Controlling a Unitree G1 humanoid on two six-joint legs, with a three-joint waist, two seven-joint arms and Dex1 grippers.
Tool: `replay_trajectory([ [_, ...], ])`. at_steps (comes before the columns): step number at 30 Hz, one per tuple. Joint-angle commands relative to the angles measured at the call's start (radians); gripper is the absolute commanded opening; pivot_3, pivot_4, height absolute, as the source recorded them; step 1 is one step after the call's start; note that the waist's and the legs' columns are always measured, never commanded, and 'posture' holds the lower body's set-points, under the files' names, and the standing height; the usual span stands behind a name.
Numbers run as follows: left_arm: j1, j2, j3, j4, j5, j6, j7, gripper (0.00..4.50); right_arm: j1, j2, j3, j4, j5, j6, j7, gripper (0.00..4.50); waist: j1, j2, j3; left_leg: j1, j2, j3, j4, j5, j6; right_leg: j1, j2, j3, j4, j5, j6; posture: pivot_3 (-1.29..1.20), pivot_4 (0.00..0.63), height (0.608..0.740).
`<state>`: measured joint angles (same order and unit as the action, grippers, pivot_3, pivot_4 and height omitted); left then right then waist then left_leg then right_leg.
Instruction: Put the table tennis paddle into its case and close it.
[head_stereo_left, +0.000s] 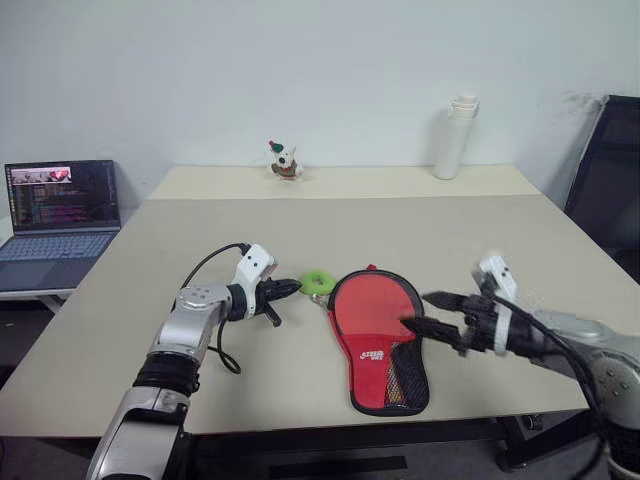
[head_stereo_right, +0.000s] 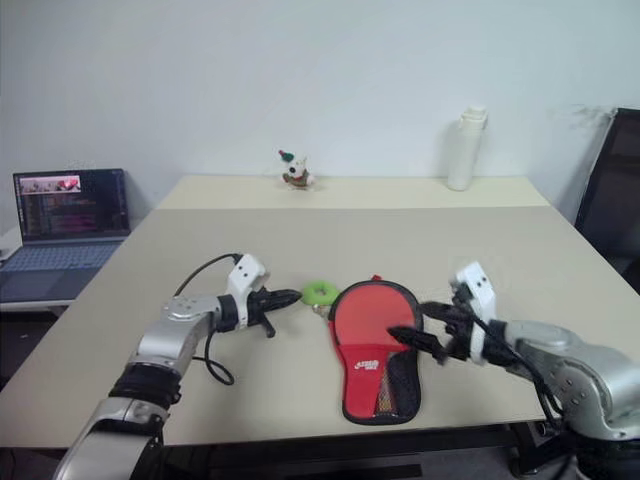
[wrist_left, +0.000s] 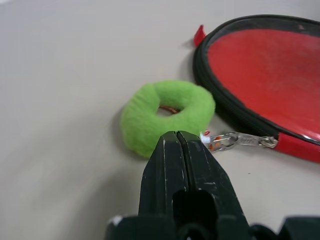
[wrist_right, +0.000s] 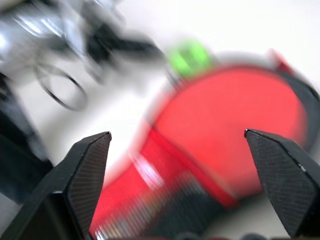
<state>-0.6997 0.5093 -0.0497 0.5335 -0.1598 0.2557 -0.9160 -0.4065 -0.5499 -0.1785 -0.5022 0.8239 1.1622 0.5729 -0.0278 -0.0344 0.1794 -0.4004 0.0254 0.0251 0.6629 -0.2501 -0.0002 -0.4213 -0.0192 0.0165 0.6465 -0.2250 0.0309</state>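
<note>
The case (head_stereo_left: 378, 340) lies flat on the worktop (head_stereo_left: 480, 240), near the front edge, red side up, with its white logo and black mesh pocket showing. Its round end points away from the robot and its narrow handle end points toward the robot, so its long line runs from front to back, tipped just a bit. The paddle cannot be seen by itself; it may be inside already, but that is hard to tell. The green ring charm (wrist_left: 167, 114) sits just beside the round end, on the robot's left, joined to the case by a small metal clip (wrist_left: 240, 141). The left gripper (wrist_left: 178, 145) has its fingers pressed tight together, right at the charm and the clip; whether it pinches anything between them cannot be told. The right gripper (head_stereo_left: 428, 314) hangs well above the case with its fingers spread wide and nothing in them. What could go wrong: if the left gripper pulls and nothing holds the soft case down, the whole case may slide along the worktop and the zip will not close. The case is close to the front edge, so a hard tug could drag it off.
</note>
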Motion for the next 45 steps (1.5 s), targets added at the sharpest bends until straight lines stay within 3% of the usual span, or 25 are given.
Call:
replay_trajectory([
  [1, -0.064, -0.009, 0.018, 0.043, 0.008, 0.0, 0.031, 0.18, -0.034, 0.063, 0.094, 0.03, -0.067, -0.058, -0.069, 4.49, 0.001, 0.0, 0.0, 0.0, 0.0, 0.0, 0.0, 0.0, 0.0, 0.0, 0.0, 0.0, 0.0, 0.0, 0.0, 0.0, 0.15, 0.74],
  [3, -0.091, -0.024, 0.011, 0.085, 0.016, -0.012, 0.042, 0.6, -0.05, 0.1, 0.151, 0.068, -0.116, -0.092, -0.096, 4.5, 0.002, 0.0, 0.0, -0.001, -0.001, 0.0, 0.0, 0.0, 0.0, 0.0, -0.001, 0.0, 0.0, 0.0, 0.0, 0.0, 0.15, 0.74],
  [8, -0.172, -0.091, 0.0, 0.2, 0.044, -0.07, 0.09, 2.41, -0.098, 0.21, 0.208, 0.163, -0.209, -0.156, -0.185, 4.5, 0.004, 0.0, 0.0, -0.001, -0.001, 0.001, 0.001, 0.0, 0.0, 0.0, -0.001, 0.0, 0.0, 0.002, -0.003, 0.0, 0.15, 0.74],
  [14, -0.253, -0.142, -0.018, 0.378, 0.096, -0.111, 0.118, 4.47, -0.091, 0.23, 0.227, 0.159, -0.237, -0.168, -0.189, 4.5, 0.002, 0.0, 0.0, -0.001, -0.001, 0.001, 0.0, 0.0, 0.0, -0.001, -0.001, 0.0, 0.0, 0.003, -0.004, 0.0, 0.15, 0.74],
  [25, -0.305, -0.189, -0.045, 0.575, 0.17, -0.141, 0.122, 4.47, -0.067, 0.24, 0.256, 0.143, -0.293, -0.193, -0.203, 4.5, 0.001, 0.0, 0.0, -0.001, -0.001, 0.001, 0.0, 0.0, 0.0, 0.0, -0.001, -0.001, 0.0, 0.003, -0.004, 0.0, 0.15, 0.74],
  [28, -0.302, -0.187, -0.037, 0.581, 0.167, -0.143, 0.121, 3.88, -0.073, 0.24, 0.278, 0.155, -0.337, -0.246, -0.197, 4.5, 0.001, 0.0, 0.0, 0.0, -0.001, 0.001, 0.0, 0.0, 0.0, 0.0, -0.001, -0.001, 0.0, 0.002, -0.004, 0.0, 0.15, 0.74],
  [32, -0.286, -0.183, -0.029, 0.572, 0.16, -0.14, 0.114, 2.49, -0.098, 0.264, 0.326, 0.202, -0.378, -0.315, -0.17, 4.5, -0.002, -0.001, -0.001, 0.0, -0.001, 0.001, 0.0, 0.0, 0.0, 0.0, -0.001, 0.0, 0.001, 0.002, -0.002, 0.0, 0.15, 0.74],
  [39, -0.261, -0.183, -0.023, 0.545, 0.156, -0.129, 0.108, 0.1, -0.151, 0.32, 0.415, 0.489, -0.505, -0.427, -0.15, 4.5, -0.003, -0.001, -0.002, 0.002, 0.0, 0.002, 0.001, 0.0, 0.0, 0.001, 0.0, 0.0, 0.003, 0.001, -0.002, 0.0, 0.15, 0.74],
  [45, -0.28, -0.167, -0.026, 0.554, 0.175, -0.153, 0.141, 0.02, -0.125, 0.33, 0.415, 0.623, -0.576, -0.45, -0.167, 4.5, -0.004, -0.003, -0.006, 0.002, 0.0, 0.001, 0.001, 0.0, 0.0, 0.001, 0.0, 0.0, 0.003, 0.003, -0.004, 0.0, 0.15, 0.74],
])
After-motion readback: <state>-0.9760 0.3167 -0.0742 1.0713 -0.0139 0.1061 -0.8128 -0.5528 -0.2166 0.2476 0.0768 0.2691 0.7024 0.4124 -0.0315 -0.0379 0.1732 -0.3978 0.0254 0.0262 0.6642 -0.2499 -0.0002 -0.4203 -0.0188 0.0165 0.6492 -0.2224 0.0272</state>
